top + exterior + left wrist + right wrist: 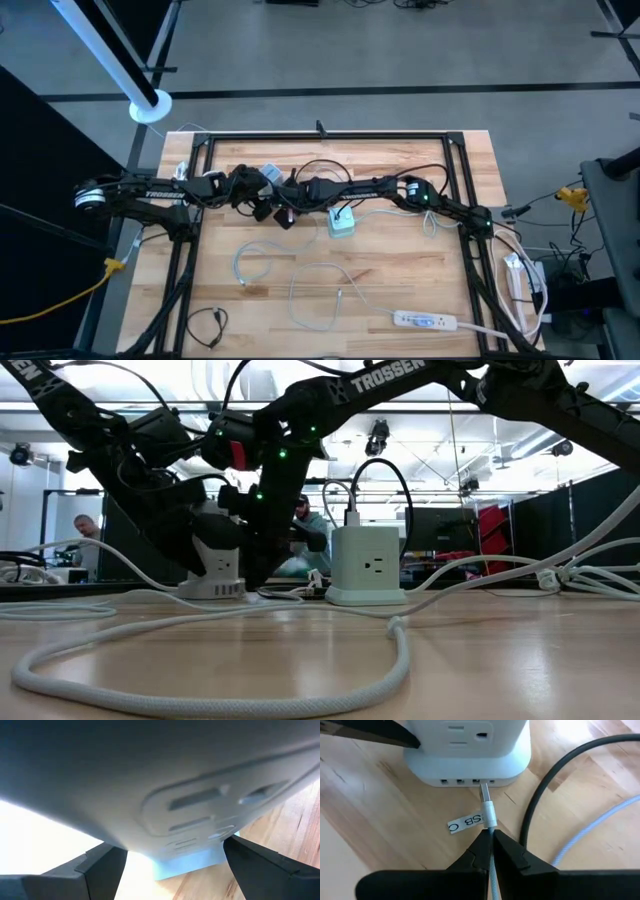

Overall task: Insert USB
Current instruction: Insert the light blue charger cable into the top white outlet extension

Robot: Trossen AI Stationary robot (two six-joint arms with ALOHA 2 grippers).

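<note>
The right gripper (pixel 490 851), jaws clamped on the USB cable (pixel 489 815), holds its plug at a port of the white charging block (pixel 470 752) on the wooden surface (pixel 385 815), while the left gripper (pixel 165 865) straddles that block, jaws apart.

desk (pixel 400 270): light wood, dark frame rails | on it: pale charger cube (pixel 341 223) near the middle; white power strip (pixel 425 320) at the near right; loose white cable (pixel 320 290); black cable (pixel 205 325) at the near left
</note>
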